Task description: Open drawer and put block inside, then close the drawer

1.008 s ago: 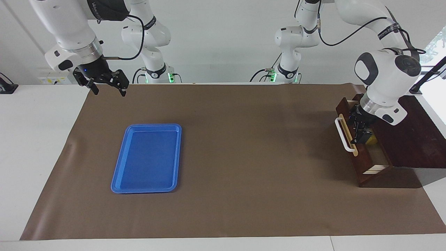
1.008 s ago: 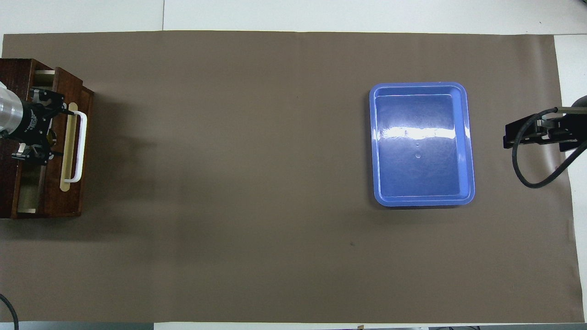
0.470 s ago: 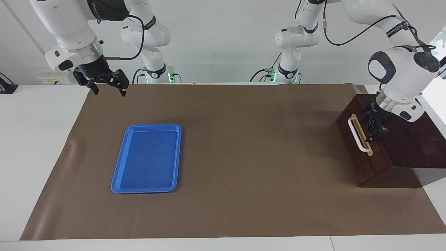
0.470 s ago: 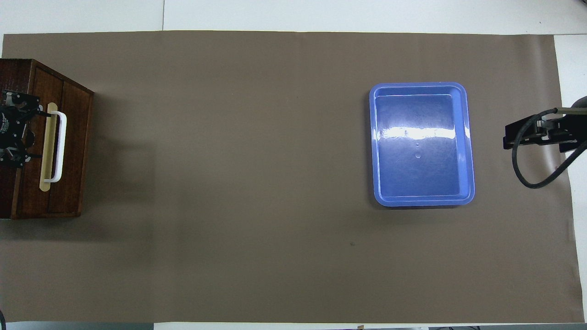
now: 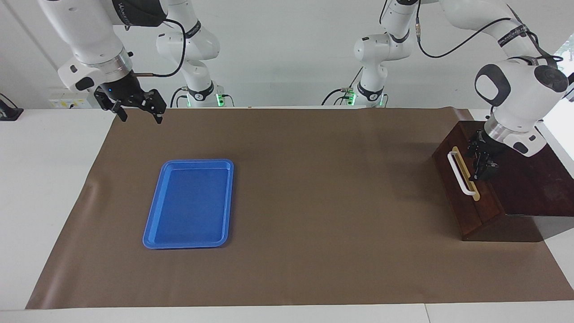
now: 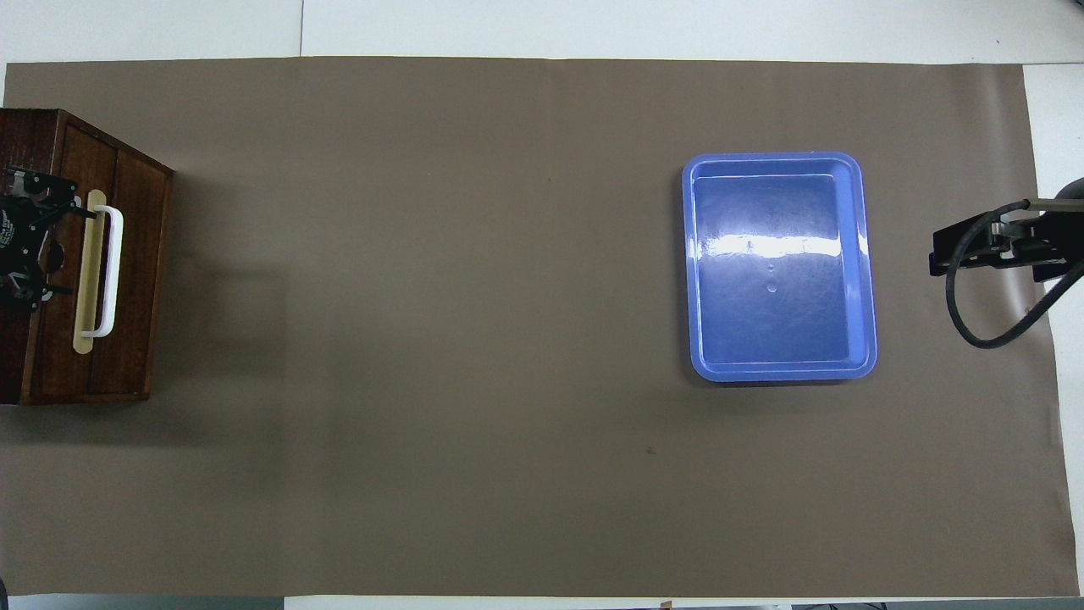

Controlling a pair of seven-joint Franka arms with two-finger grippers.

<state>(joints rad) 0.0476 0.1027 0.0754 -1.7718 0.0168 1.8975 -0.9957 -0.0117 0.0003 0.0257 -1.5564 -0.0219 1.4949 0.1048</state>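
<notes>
Left gripper [image 5: 481, 165] spread, holding nothing, at the cabinet [image 5: 533, 179] front just by the shut drawer [image 5: 464, 193] and its handle [image 5: 459, 172] (block not visible). One blue tray [image 5: 188, 204] lies toward the right arm's end. Right gripper [image 5: 136, 110] waits spread, clear of everything.

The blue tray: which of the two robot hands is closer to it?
Right. The right gripper hangs open over the mat's edge beside the blue tray; the left gripper is at the drawer at the other end.
</notes>
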